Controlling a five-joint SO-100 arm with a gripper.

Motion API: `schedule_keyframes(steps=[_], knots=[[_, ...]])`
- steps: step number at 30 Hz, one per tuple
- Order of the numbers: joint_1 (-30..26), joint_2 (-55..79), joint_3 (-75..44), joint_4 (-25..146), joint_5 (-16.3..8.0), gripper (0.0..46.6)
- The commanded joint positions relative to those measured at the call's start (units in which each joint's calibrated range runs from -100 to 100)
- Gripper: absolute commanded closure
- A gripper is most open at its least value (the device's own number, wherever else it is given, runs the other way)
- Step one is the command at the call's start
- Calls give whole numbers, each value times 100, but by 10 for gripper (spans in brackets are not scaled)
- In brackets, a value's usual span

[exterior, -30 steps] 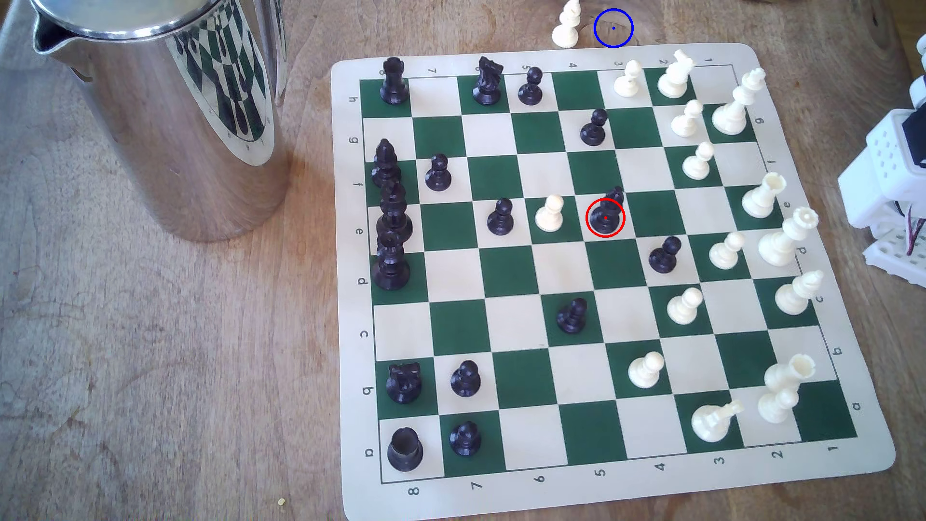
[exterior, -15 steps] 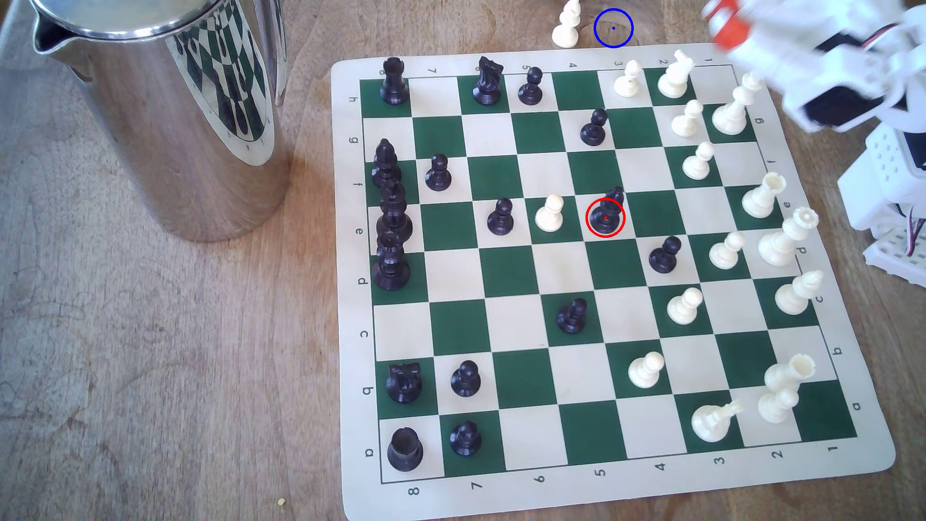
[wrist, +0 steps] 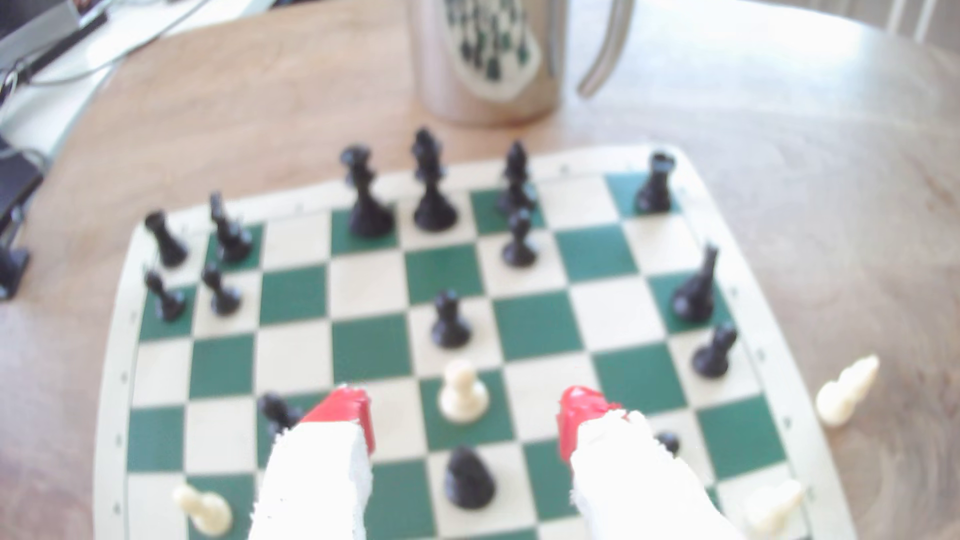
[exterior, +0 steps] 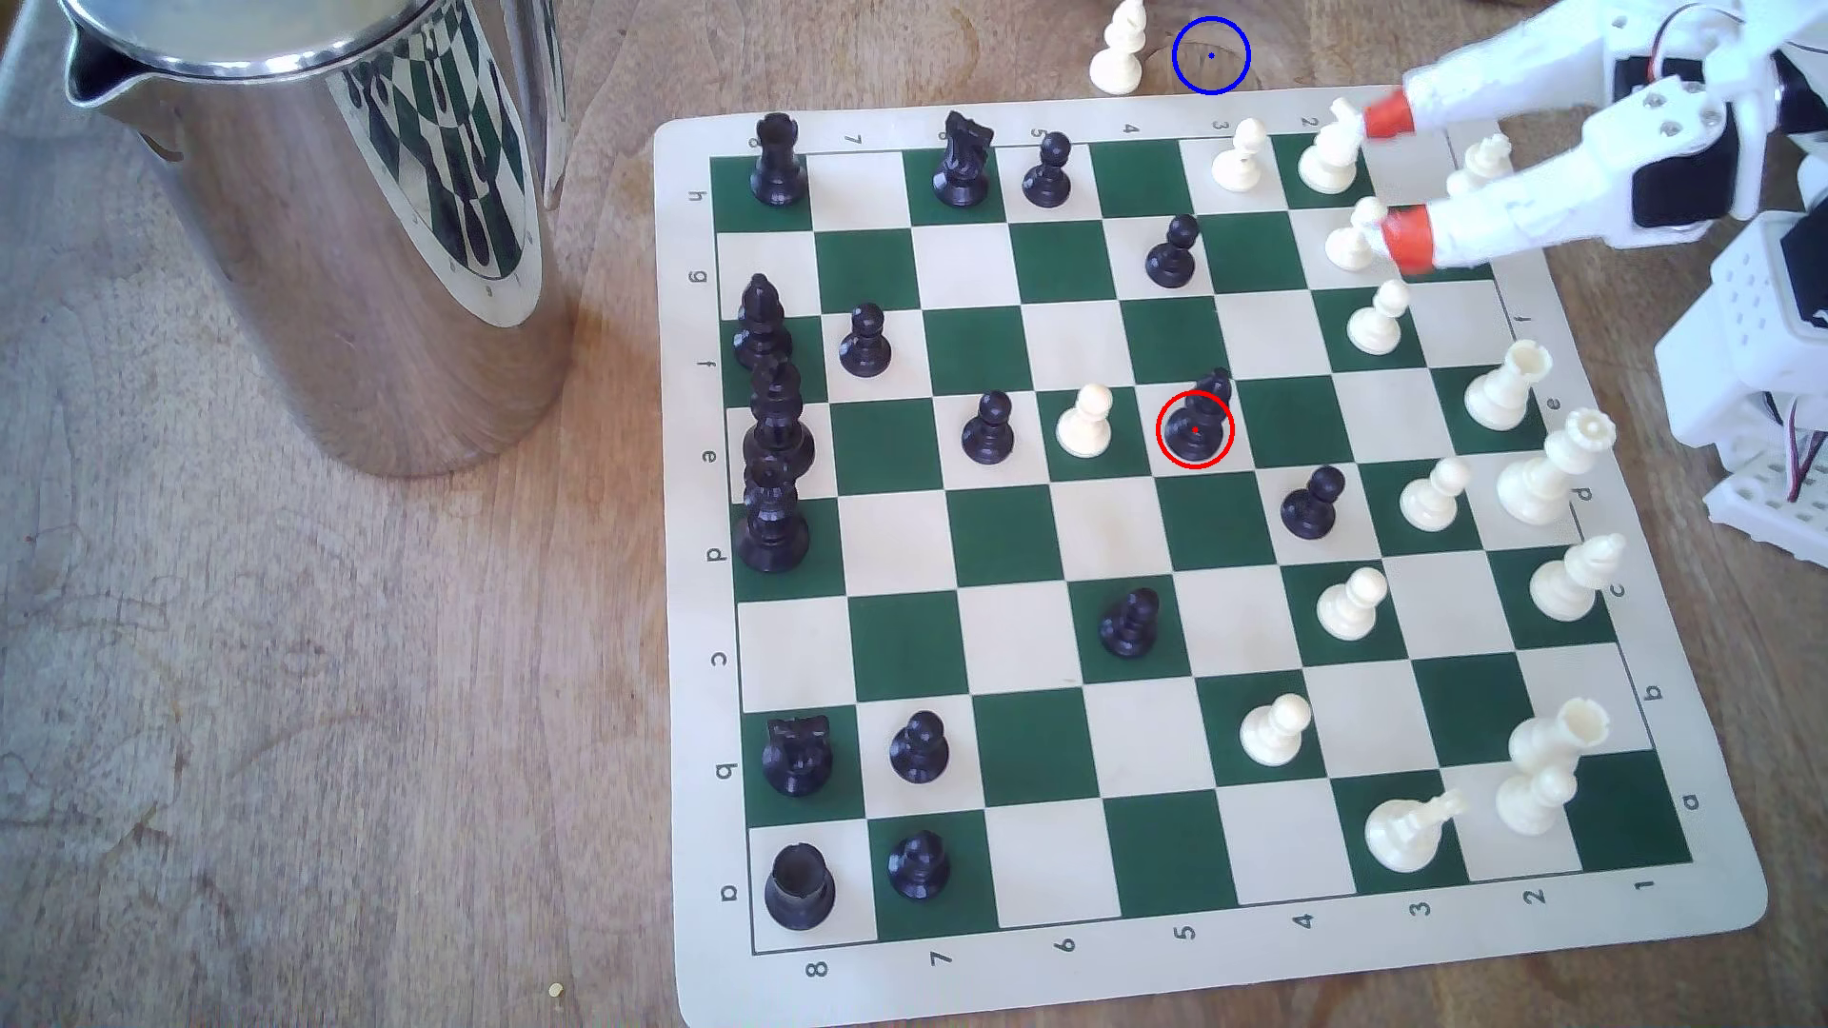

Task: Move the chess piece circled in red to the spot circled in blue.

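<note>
The chess piece [exterior: 1195, 427] is a small glossy black piece inside the red ring, standing upright near the middle of the green-and-cream board [exterior: 1227, 979]. In the wrist view the chess piece [wrist: 469, 477] stands between and ahead of my two fingers. The spot [exterior: 1211, 55] is bare wood in a blue ring beyond the board's far edge. My gripper [exterior: 1395, 178] hovers open over the white pieces at the exterior view's upper right, well away from the piece. In the wrist view the gripper [wrist: 462, 415] has red-tipped fingers [wrist: 345, 410] spread wide with nothing held.
A steel jug [exterior: 326, 227] stands on the wood at the exterior view's left. A white bishop [exterior: 1120, 49] sits off the board just left of the blue ring. A white pawn [exterior: 1085, 420] and a black pawn [exterior: 1313, 502] flank the circled piece. The arm's white base [exterior: 1751, 326] is at the right.
My arm has swung in from the exterior view's right edge and dropped lower, its open fingers now over the board's upper right corner. No chess piece has moved.
</note>
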State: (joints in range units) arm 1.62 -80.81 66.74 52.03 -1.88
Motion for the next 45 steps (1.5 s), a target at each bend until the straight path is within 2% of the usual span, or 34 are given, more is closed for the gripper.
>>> schedule_keyframes(steps=[1, 7, 14, 21, 30, 35, 45], knots=[[-135, 662, -1380, 931, -93, 271], [-330, 1086, -1797, 1889, -137, 276], [-667, 1409, -1380, 2192, -313, 282], [-768, 1672, -963, 2192, -342, 291], [-706, 1519, -165, 1529, -440, 287], [-526, 2063, -264, 759, -474, 282], [-815, 3090, -545, 6, -659, 291]])
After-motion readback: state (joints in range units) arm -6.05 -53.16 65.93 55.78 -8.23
